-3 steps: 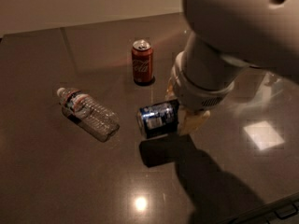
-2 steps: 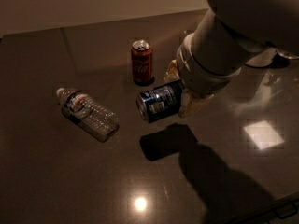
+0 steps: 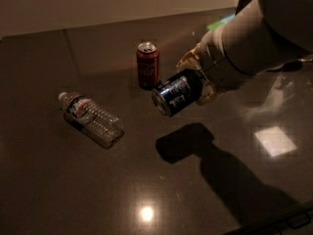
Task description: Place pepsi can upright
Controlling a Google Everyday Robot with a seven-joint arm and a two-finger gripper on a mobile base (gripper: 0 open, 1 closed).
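**Pepsi can lifted clear, not yet upright**

Nearest the camera, the dark table (image 3: 58, 190) carried a spot of glare, and beyond it lay the shadow (image 3: 183, 143) of the load. A second before, that shadow had touched the Pepsi can; now it sat well apart from it, so the can had been raised off the surface. To the left the bottle (image 3: 90, 119) lay on its side, unmoved.

Above the shadow the Pepsi can (image 3: 173, 94) hung in the air, tilted, with one end facing down and to the left. The gripper (image 3: 195, 80) reached in from the right, its fingers clamped on the can's body. Just beyond stood the red can (image 3: 147, 65), upright where it had been.

The pick looked done. Turning the can on end and lowering it remained, with care needed near the red can.
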